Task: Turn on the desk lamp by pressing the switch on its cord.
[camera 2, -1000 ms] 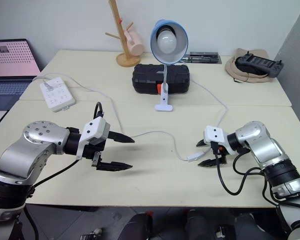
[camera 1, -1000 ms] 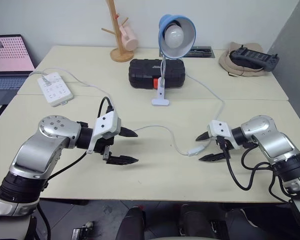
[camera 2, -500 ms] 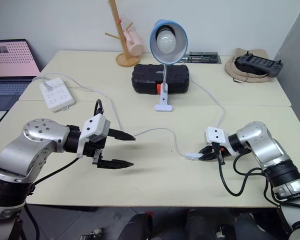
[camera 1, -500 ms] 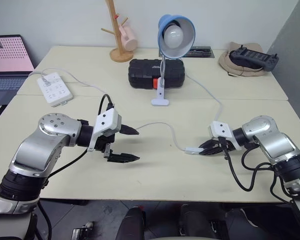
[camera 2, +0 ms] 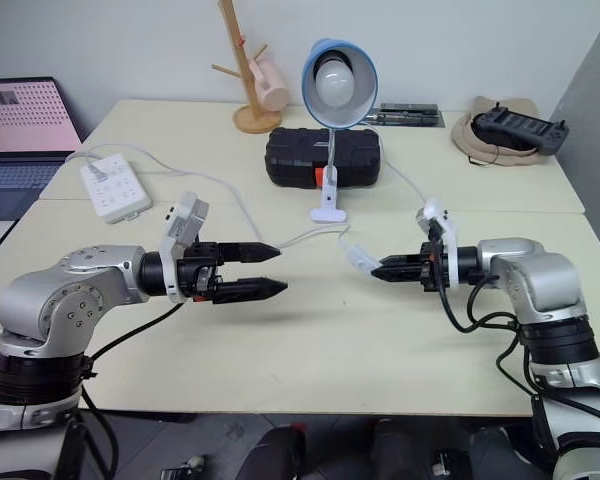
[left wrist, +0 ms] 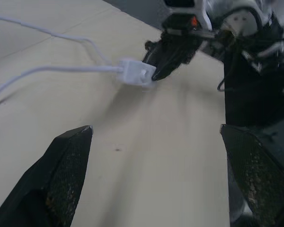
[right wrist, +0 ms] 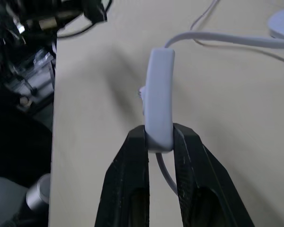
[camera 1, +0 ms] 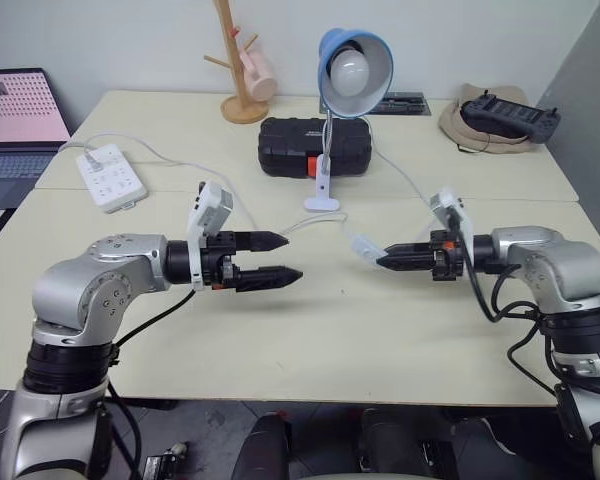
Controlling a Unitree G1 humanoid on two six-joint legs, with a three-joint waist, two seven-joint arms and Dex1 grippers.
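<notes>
The right gripper (camera 1: pixel 382 262) is clenching one end of the small white oblong plastic switch (right wrist: pixel 160 97), holding it lifted above the pale beige table (camera 1: pixel 380 340). The thin white cord (camera 1: pixel 412 183) is running from the switch back toward the desk lamp with blue dome shade and white base (camera 1: pixel 352 62), which is standing before a black plastic case (camera 1: pixel 298 146). The left gripper (camera 1: pixel 288 257) is hanging released, jaws spread, pointing toward the switch with nothing lying between them. A white multi-socket power strip (camera 1: pixel 109 177) and a wooden peg stand (camera 1: pixel 236 60) are sitting well apart.
</notes>
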